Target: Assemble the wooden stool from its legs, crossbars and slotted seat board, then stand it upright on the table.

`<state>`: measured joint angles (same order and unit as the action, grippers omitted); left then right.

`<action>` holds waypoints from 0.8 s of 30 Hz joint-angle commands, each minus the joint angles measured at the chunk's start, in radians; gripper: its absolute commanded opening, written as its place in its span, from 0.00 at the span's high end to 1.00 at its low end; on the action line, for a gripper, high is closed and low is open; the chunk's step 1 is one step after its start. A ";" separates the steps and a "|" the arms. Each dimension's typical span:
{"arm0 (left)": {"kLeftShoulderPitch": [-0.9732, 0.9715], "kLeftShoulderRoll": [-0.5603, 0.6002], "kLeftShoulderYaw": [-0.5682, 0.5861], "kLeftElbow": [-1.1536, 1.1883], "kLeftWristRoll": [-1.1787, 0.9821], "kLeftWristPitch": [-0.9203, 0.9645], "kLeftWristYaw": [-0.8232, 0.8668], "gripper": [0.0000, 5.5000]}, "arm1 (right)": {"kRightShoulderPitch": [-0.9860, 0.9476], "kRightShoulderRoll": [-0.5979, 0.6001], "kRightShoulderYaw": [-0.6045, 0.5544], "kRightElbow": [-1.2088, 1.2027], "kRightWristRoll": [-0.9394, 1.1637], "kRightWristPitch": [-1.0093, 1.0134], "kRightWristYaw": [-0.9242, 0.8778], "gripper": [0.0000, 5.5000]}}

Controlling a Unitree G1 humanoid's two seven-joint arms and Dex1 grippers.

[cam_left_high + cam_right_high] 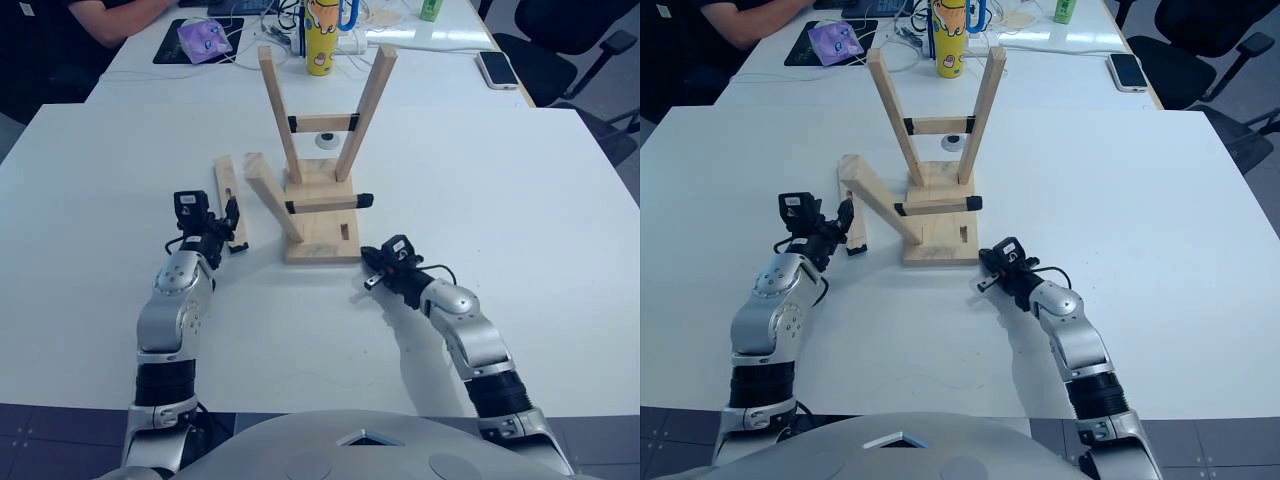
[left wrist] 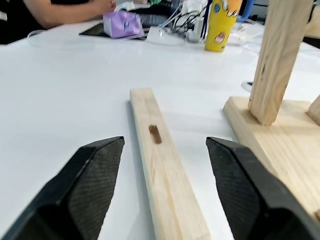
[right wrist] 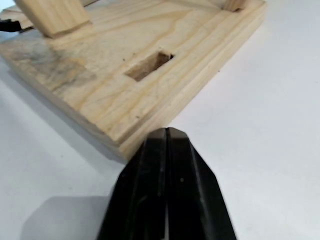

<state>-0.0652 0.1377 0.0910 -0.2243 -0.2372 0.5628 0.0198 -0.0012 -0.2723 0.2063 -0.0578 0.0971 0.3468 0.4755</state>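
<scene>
The slotted seat board [image 1: 322, 240] lies flat on the white table. Two legs joined by a crossbar [image 1: 325, 123] stand upright in its far side. A third leg [image 1: 270, 195] leans out to the left, with a crossbar [image 1: 330, 203] on it. A loose leg [image 2: 167, 180] lies on the table left of the board, and my left gripper [image 1: 234, 230] is open above it, not yet down around it. My right gripper [image 3: 167, 132] is shut and empty, its tip just off the board's near right corner, close to an empty slot [image 3: 149, 66].
A small dark round object [image 1: 326, 141] sits just behind the stool. On the farther table stand a yellow cup [image 1: 322, 40], a purple item [image 1: 203, 40], cables and a phone [image 1: 497, 69]. There is open tabletop to the right and in front of the board.
</scene>
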 commanded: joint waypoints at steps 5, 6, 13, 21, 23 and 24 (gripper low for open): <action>-0.021 -0.091 0.053 0.048 -0.069 0.092 0.022 0.44 | -0.002 0.005 -0.005 0.066 -0.043 0.005 -0.051 1.00; -0.031 -0.109 0.066 0.053 -0.087 0.104 0.028 0.44 | -0.006 0.005 -0.009 0.079 -0.045 -0.003 -0.056 1.00; -0.065 -0.110 0.041 0.066 -0.053 0.144 0.050 0.44 | -0.024 0.022 -0.008 0.109 -0.043 -0.022 -0.083 1.00; -0.099 -0.101 0.002 0.132 0.056 0.152 0.107 0.44 | -0.027 0.041 -0.007 0.098 -0.020 0.001 -0.082 1.00; -0.104 -0.107 0.016 0.127 0.056 0.155 0.116 0.44 | -0.019 0.040 -0.006 0.093 -0.019 0.007 -0.079 1.00; -0.105 -0.103 0.015 0.130 0.064 0.159 0.119 0.44 | -0.017 0.040 -0.006 0.091 -0.019 0.009 -0.080 1.00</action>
<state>-0.1610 0.0351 0.0995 -0.0976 -0.1903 0.7097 0.1262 -0.0453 -0.2312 0.1935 0.0179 0.0858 0.3171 0.3938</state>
